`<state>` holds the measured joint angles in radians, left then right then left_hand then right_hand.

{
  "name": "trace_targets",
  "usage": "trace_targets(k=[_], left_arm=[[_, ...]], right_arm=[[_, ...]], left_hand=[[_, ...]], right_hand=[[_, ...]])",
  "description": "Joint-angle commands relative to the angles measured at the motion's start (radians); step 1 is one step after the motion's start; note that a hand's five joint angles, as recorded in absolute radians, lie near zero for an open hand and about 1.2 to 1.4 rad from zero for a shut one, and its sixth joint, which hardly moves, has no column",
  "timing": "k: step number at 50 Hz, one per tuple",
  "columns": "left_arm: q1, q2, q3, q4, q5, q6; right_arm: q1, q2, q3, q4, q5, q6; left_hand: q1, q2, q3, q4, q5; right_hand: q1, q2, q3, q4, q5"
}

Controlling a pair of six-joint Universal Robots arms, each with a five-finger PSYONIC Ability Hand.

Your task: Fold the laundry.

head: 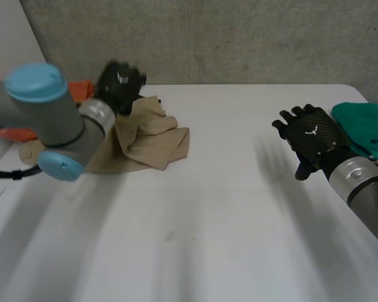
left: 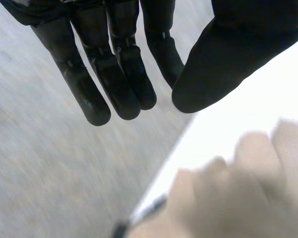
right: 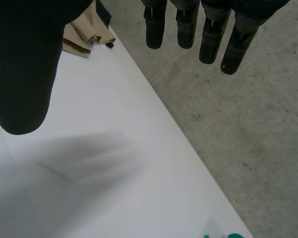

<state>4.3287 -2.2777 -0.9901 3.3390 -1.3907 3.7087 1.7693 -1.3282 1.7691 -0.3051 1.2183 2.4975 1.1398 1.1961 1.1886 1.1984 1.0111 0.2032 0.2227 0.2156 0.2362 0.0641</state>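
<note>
A crumpled beige cloth [head: 148, 138] lies at the table's back left. My left hand [head: 120, 85] is raised just above its far edge, fingers straight and holding nothing. In the left wrist view the fingers [left: 114, 74] and thumb stand apart, with the beige cloth [left: 238, 188] below the palm, apart from it. My right hand [head: 309, 135] hovers open over the table's right side, palm down. Its wrist view has the thumb [right: 25, 64] and straight fingers [right: 188, 25] spread, with nothing between them, and the beige cloth [right: 82, 34] far off.
An orange cloth [head: 82, 91] lies behind the left arm at the table's left edge. A folded green cloth [head: 365, 126] sits at the right edge, beside my right hand. The white table [head: 227, 207] ends at a grey carpet floor [right: 248, 139].
</note>
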Motion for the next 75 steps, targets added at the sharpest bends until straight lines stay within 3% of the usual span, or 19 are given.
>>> trace_targets(k=[1,7,11,12,13,16,21,30,39,49,53,55,61,64,72,75], left_arm=[[-0.075,0.322,-0.104,0.089,-0.013,-0.249],[-0.161,0.395,-0.108,0.092,0.001,-0.277],[-0.172,0.382,-0.116,0.079,0.005,-0.276],[-0.172,0.373,-0.119,0.076,0.005,-0.276],[-0.167,0.344,-0.128,0.06,0.007,-0.271],[-0.149,0.282,-0.128,0.027,0.009,-0.259],[-0.028,0.137,-0.127,-0.029,0.01,-0.143],[0.08,-0.046,-0.076,-0.027,0.007,0.115],[0.12,-0.178,0.008,-0.027,0.009,0.125],[0.124,-0.292,0.123,-0.023,0.019,0.122],[0.124,-0.319,0.151,-0.023,0.025,0.122],[0.123,-0.318,0.151,-0.01,0.024,0.119],[0.088,-0.241,0.111,0.097,-0.039,0.083],[0.043,-0.101,0.021,0.17,-0.1,-0.013],[-0.055,0.192,-0.059,0.189,-0.107,-0.211],[-0.064,0.285,-0.079,0.191,-0.102,-0.231]], right_arm=[[-0.011,-0.028,-0.004,0.003,0.003,0.006],[-0.024,-0.049,0.006,0.004,0.006,0.012],[-0.03,-0.051,0.007,0.006,0.006,0.014],[-0.03,-0.051,0.009,0.006,0.006,0.014],[-0.031,-0.051,0.01,0.008,0.006,0.014],[-0.042,-0.049,0.016,0.012,0.004,0.015],[-0.054,-0.049,0.024,0.012,-0.005,0.014],[-0.059,-0.046,0.021,0.012,-0.006,0.012],[-0.064,-0.029,0.023,0.011,-0.008,0.012],[-0.062,-0.011,0.023,0.011,-0.005,0.011],[-0.062,0.0,0.024,0.011,-0.002,0.008],[-0.064,0.001,0.024,0.011,-0.002,0.006],[-0.064,0.001,0.023,0.009,-0.002,0.003],[-0.064,0.001,0.021,0.009,0.0,0.003],[-0.065,0.001,0.015,0.009,0.003,0.004],[-0.065,0.001,0.015,0.011,0.003,0.004]], left_hand=[[0.256,0.2,0.208,0.198,0.211],[0.256,0.2,0.208,0.198,0.211],[0.256,0.2,0.208,0.198,0.211],[0.065,0.009,0.016,0.006,0.019],[-0.323,-0.38,-0.372,-0.382,-0.369],[-0.512,-0.568,-0.561,-0.571,-0.558],[-0.965,-1.022,-1.014,-1.024,-1.011],[-0.938,-0.994,-0.987,-0.997,-0.984],[-0.882,-0.939,-0.931,-0.941,-0.928],[-0.665,-0.721,-0.714,-0.724,-0.711],[-0.378,-0.435,-0.427,-0.437,-0.424],[0.196,0.14,0.147,0.137,0.15],[0.256,0.2,0.208,0.198,0.211],[0.256,0.2,0.208,0.198,0.211],[0.256,0.2,0.208,0.198,0.211],[0.256,0.2,0.208,0.198,0.211]], right_hand=[[-0.029,-0.048,-0.041,-0.062,-0.064],[-0.029,-0.048,-0.041,-0.062,-0.064],[-0.029,-0.048,-0.041,-0.062,-0.064],[-0.029,-0.048,-0.041,-0.062,-0.064],[-0.029,-0.048,-0.041,-0.062,-0.064],[-0.029,-0.048,-0.041,-0.062,-0.064],[-0.029,-0.048,-0.041,-0.062,-0.064],[-0.029,-0.048,-0.041,-0.062,-0.064],[-0.029,-0.048,-0.041,-0.062,-0.064],[-0.029,-0.048,-0.041,-0.062,-0.064],[-0.029,-0.048,-0.041,-0.062,-0.064],[-0.029,-0.048,-0.041,-0.062,-0.064],[-0.029,-0.048,-0.041,-0.062,-0.064],[-0.029,-0.048,-0.041,-0.062,-0.064],[-0.029,-0.048,-0.041,-0.062,-0.064],[-0.029,-0.048,-0.041,-0.062,-0.064]])
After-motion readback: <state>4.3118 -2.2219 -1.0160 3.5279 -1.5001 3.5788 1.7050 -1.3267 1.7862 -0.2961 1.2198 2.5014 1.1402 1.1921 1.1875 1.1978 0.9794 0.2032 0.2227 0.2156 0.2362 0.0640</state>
